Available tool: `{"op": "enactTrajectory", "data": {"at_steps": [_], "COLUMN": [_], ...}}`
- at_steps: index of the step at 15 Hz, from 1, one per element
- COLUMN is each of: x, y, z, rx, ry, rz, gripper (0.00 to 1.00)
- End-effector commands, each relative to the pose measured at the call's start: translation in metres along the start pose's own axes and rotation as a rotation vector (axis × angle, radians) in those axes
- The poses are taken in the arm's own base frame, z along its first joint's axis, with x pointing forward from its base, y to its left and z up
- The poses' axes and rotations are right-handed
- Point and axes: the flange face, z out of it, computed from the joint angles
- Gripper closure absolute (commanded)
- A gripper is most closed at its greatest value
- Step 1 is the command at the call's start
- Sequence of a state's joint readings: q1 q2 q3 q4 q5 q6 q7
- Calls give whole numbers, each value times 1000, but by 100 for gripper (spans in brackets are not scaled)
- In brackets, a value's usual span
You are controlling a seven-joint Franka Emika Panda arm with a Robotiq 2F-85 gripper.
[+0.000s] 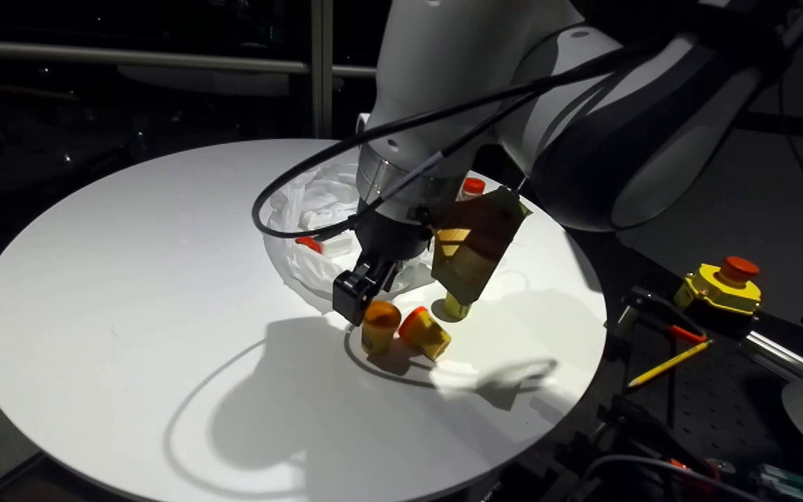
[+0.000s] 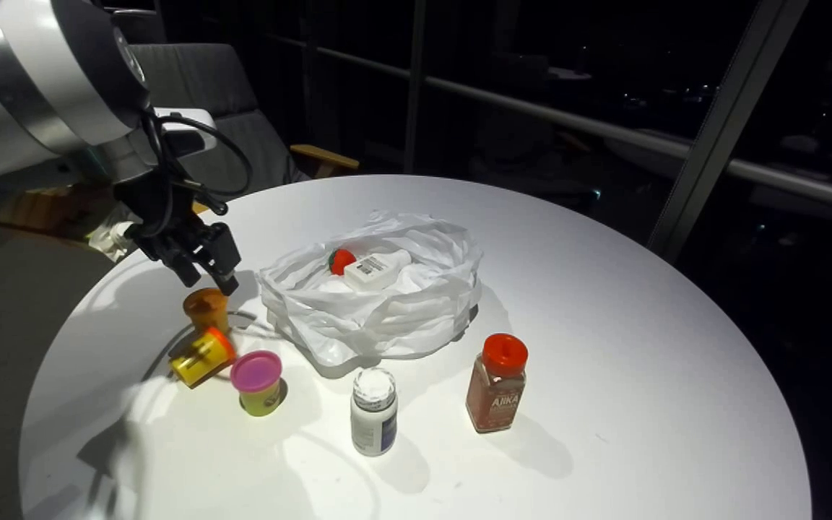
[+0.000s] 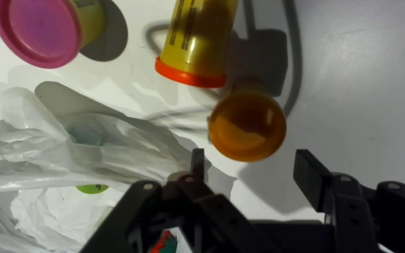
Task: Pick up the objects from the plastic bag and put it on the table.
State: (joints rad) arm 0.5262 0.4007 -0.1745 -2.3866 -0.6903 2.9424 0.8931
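- Nearest, at the lower middle of an exterior view, a white jar [image 2: 374, 422] is seen upright on the surface [image 2: 618, 375], with a red-capped bottle [image 2: 494, 397] stood to its right; both can be counted as done
- A little farther back, at the lower left, a pink-lidded tub [image 2: 259, 386] is stood upright, apart from the bag, and is taken as done too
- Behind it, a yellow tub with a red lid [image 2: 201, 356] is laid on its side; just beside that, an orange-lidded tub [image 2: 206, 310] is stood upright, and whether the two are touching cannot be told
- Above the orange-lidded tub, at the left, the gripper [image 3: 252, 165] is held with its jaws parted; in the wrist view nothing is shown grasped, the tub being seen just beyond them
- Farther off, at the middle of the frame, the plastic bag [image 2: 365, 325] is bunched like a bowl on the surface
- Inside it, a white bottle [image 2: 370, 272] and a red ball [image 2: 342, 261] edged with green are left to be taken out; at the lower left of the wrist view a green patch [image 3: 92, 189] is glimpsed in the bag, too hidden to be identified
- From this, five are judged to be out and at least two to be left, so the task is reckoned past its middle; the gripper would next need to be brought to the bag
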Motion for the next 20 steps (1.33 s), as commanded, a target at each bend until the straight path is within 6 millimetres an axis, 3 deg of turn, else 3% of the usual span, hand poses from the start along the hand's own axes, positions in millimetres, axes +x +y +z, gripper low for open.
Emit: {"op": "enactTrajectory", "data": {"at_steps": [1,5,8,13,20], "x": [13,49,79,111,139], "y": [6,40,81,133,164], "z": [-40,-87,-92,-50,29], "rx": [29,24,27,74,58], "ry": [42,89,78,38,-76], "rz": [25,136,215,282,281], "gripper": [1,0,0,0,0]}}
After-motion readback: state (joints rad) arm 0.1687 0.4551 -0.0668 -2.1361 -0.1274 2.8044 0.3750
